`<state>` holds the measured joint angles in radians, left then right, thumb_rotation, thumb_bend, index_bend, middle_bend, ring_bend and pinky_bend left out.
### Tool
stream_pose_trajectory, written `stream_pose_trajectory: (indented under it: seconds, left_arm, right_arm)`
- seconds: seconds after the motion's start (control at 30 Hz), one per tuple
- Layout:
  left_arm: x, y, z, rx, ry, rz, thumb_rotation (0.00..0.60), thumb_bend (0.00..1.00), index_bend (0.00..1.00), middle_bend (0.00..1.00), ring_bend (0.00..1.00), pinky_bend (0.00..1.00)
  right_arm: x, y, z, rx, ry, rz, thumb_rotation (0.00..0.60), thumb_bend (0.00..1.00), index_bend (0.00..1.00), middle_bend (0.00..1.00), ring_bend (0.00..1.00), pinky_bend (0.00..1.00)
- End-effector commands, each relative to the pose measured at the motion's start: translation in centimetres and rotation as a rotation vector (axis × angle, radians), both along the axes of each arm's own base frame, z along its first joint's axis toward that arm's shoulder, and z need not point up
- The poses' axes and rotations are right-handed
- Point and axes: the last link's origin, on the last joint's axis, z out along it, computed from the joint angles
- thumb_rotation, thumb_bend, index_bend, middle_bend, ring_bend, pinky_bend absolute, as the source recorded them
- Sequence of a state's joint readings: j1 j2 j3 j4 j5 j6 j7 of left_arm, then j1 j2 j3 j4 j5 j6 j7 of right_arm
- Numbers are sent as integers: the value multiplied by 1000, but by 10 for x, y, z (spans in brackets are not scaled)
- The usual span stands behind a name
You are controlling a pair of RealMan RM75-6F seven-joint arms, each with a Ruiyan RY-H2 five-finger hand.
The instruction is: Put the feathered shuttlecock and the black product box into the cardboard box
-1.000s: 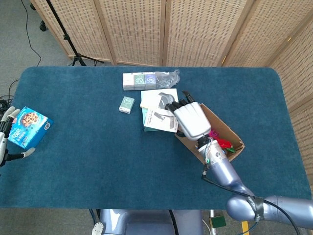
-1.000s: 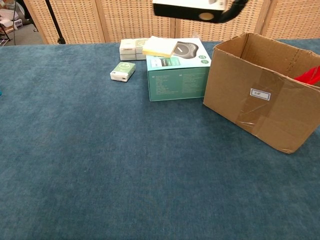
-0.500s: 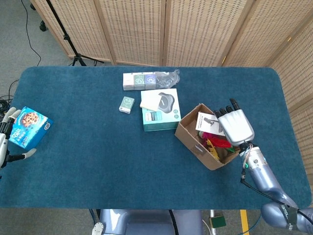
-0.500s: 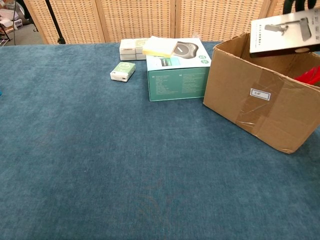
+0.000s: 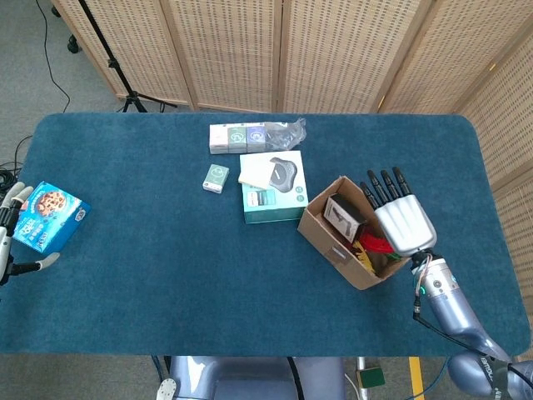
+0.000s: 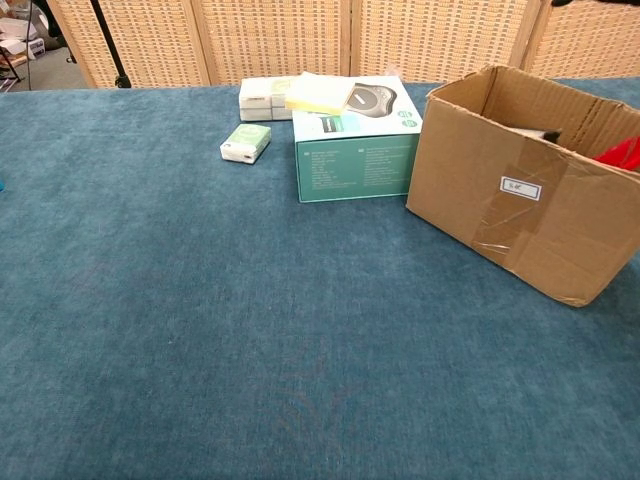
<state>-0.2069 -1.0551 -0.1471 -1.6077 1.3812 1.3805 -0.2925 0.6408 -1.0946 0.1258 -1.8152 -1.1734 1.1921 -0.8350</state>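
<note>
The cardboard box (image 5: pixel 333 243) (image 6: pixel 520 195) stands open on the right of the blue table. Inside it the black product box (image 5: pixel 343 215) (image 6: pixel 536 132) leans against the far-left wall. Red feathers of the shuttlecock (image 5: pixel 377 244) (image 6: pixel 626 153) show beside it in the box. My right hand (image 5: pixel 399 213) hovers over the box's far right side, fingers spread and straight, holding nothing. My left hand (image 5: pixel 12 236) is at the table's far left edge with its fingers apart, next to a blue snack box, and grips nothing.
A teal box (image 5: pixel 273 190) (image 6: pixel 357 140) with a yellow notepad (image 6: pixel 319 93) on top stands left of the cardboard box. A small green box (image 5: pixel 216 177), a row of white boxes (image 5: pixel 236 137) and a plastic bag (image 5: pixel 286 131) lie behind. The blue snack box (image 5: pixel 50 217) lies far left.
My right hand carried the black product box from above the teal box over to the cardboard box and let it go. The box now lies inside and the hand is empty.
</note>
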Motion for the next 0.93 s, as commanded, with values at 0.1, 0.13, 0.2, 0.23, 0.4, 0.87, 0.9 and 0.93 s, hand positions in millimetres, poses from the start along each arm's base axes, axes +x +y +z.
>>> stream_pose_trajectory:
  seconds: [0.1, 0.13, 0.2, 0.23, 0.4, 0.87, 0.9, 0.93]
  left_arm:
    - [0, -1, 0, 0, 1, -3, 600, 0, 0, 0, 0, 94]
    - [0, -1, 0, 0, 1, -4, 600, 0, 0, 0, 0, 94]
    - [0, -3, 1, 2, 5, -5, 600, 0, 0, 0, 0, 94]
    - [0, -3, 1, 4, 9, -6, 600, 0, 0, 0, 0, 94]
    - [-9, -11, 0, 52, 103, 12, 600, 0, 0, 0, 0, 94]
    - [-26, -41, -17, 53, 148, 90, 600, 0, 0, 0, 0, 0]
    - [-26, -41, -17, 53, 147, 91, 600, 0, 0, 0, 0, 0]
    - [-27, -43, -16, 55, 146, 94, 600, 0, 0, 0, 0, 0]
  right_arm:
    - [10, 7, 17, -61, -18, 36, 600, 0, 0, 0, 0, 0]
    - [11, 8, 19, -67, -24, 41, 600, 0, 0, 0, 0, 0]
    - [10, 15, 29, -88, -58, 43, 600, 0, 0, 0, 0, 0]
    - [9, 19, 35, -100, -77, 44, 600, 0, 0, 0, 0, 0]
    - [-14, 43, 51, -126, -128, 26, 600, 0, 0, 0, 0, 0]
    - [-90, 111, 32, -121, -339, -66, 600, 0, 0, 0, 0, 0]
    - [-93, 114, 31, -124, -351, -69, 600, 0, 0, 0, 0, 0]
    - [-98, 118, 29, -125, -368, -79, 600, 0, 0, 0, 0, 0]
